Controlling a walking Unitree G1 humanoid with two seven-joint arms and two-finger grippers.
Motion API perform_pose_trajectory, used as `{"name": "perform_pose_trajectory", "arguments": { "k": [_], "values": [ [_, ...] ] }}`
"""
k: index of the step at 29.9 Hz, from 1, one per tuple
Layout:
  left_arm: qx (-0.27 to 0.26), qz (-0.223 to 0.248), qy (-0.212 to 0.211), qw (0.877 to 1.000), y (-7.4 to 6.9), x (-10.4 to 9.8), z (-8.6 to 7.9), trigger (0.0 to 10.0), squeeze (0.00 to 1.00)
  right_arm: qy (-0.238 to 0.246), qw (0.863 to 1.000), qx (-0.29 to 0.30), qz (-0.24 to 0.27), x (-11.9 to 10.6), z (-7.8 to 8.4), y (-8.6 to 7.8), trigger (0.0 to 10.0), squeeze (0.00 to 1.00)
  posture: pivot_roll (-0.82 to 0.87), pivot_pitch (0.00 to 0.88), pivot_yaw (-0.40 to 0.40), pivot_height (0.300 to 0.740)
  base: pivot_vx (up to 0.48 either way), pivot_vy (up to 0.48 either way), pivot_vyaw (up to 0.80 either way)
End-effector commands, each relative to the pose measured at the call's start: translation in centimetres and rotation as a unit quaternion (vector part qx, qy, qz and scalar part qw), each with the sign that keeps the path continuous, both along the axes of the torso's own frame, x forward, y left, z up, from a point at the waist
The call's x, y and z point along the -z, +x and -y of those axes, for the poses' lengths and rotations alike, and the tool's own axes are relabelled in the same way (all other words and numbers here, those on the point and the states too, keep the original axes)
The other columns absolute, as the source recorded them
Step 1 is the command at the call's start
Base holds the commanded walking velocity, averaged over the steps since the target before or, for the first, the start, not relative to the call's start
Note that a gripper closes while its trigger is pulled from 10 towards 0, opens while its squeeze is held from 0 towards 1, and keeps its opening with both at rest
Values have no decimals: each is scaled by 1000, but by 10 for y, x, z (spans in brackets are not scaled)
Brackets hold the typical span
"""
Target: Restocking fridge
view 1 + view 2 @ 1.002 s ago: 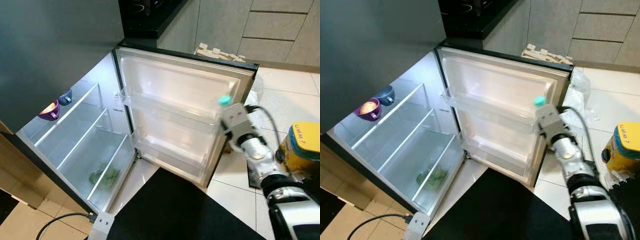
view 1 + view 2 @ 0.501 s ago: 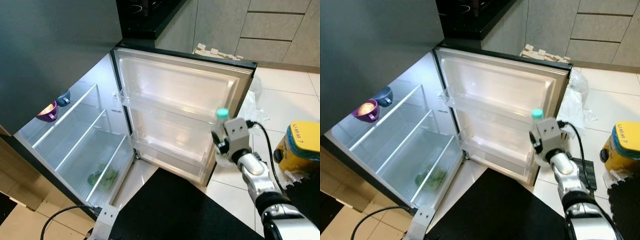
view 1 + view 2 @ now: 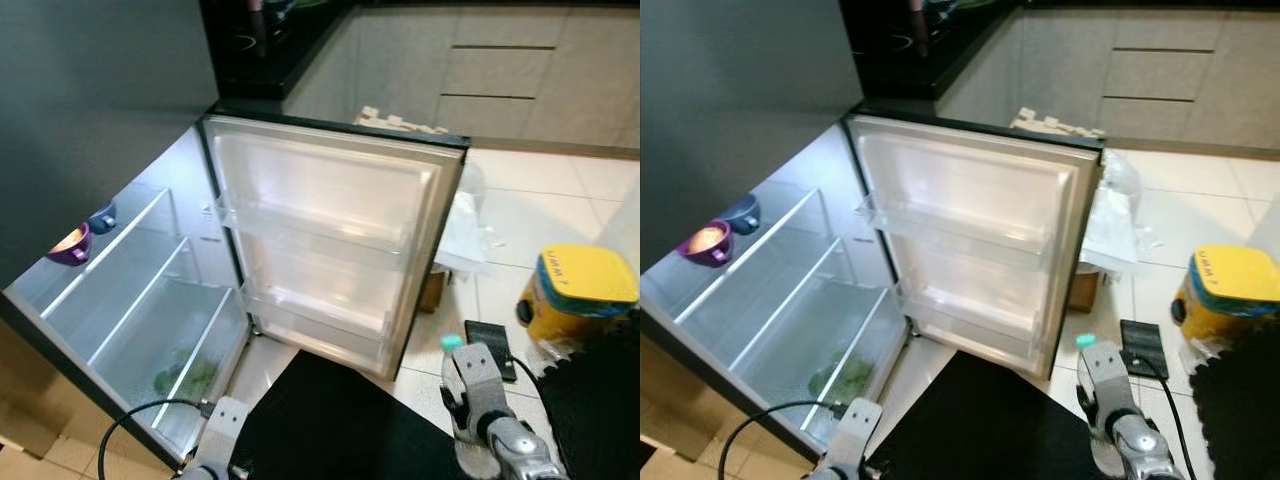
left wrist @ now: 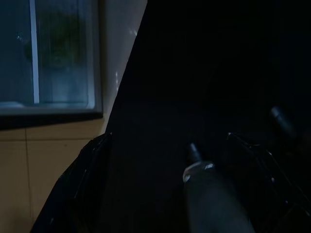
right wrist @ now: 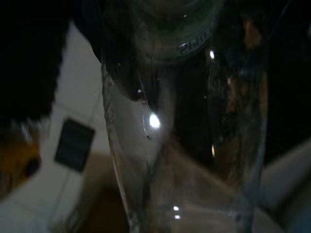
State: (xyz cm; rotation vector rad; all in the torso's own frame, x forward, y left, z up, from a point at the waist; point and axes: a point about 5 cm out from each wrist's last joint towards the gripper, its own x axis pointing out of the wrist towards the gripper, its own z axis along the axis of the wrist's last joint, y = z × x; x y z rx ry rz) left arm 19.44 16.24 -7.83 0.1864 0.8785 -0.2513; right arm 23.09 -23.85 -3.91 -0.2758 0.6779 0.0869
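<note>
The fridge (image 3: 130,300) stands open, its door (image 3: 320,240) swung wide with bare door shelves. A purple cup (image 3: 68,245) and a blue cup (image 3: 101,217) sit on the top shelf, and leafy greens (image 3: 185,375) lie in the bottom drawer. My right gripper (image 3: 458,362) is low at the right, in front of the door's free edge and away from it. It is shut on a clear bottle (image 5: 184,136) whose teal cap (image 3: 452,342) points up. My left gripper (image 4: 238,138) hangs idle in the dark over the black mat, fingers apart.
A black mat (image 3: 340,420) covers the floor in front of the fridge. A yellow container (image 3: 580,295), a flat black device (image 3: 490,335) and a crumpled plastic bag (image 3: 462,225) lie on the white tiles at the right. A cable (image 3: 130,425) loops at the fridge's lower corner.
My right arm has dropped with the bottle from door-shelf height to low near the floor and drawn back from the door. The camera has shifted too.
</note>
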Motion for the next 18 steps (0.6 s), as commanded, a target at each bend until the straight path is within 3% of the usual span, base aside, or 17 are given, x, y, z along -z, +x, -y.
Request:
{"name": "perform_pose_trajectory", "arguments": {
  "k": [1,3,7,18],
  "values": [
    [-12,-18,0,1000,-6,4,1,10000,0,-4,999,-10,-34,10,-7,-11,10000,0,-36,0,19,740,0,0,0],
    [-26,-19,-1,999,-7,4,1,10000,0,-4,997,-6,-70,21,-12,-23,10000,0,-19,0,3,740,0,0,0],
    [-51,-22,-4,998,-9,6,-2,10000,0,-9,995,-11,-95,27,-18,-30,10000,0,16,0,-27,740,0,0,0],
    [-79,-41,2,996,-24,12,-8,10000,0,-17,989,-46,-138,37,-41,-36,10000,0,86,0,-55,740,0,0,0]
  ]
}}
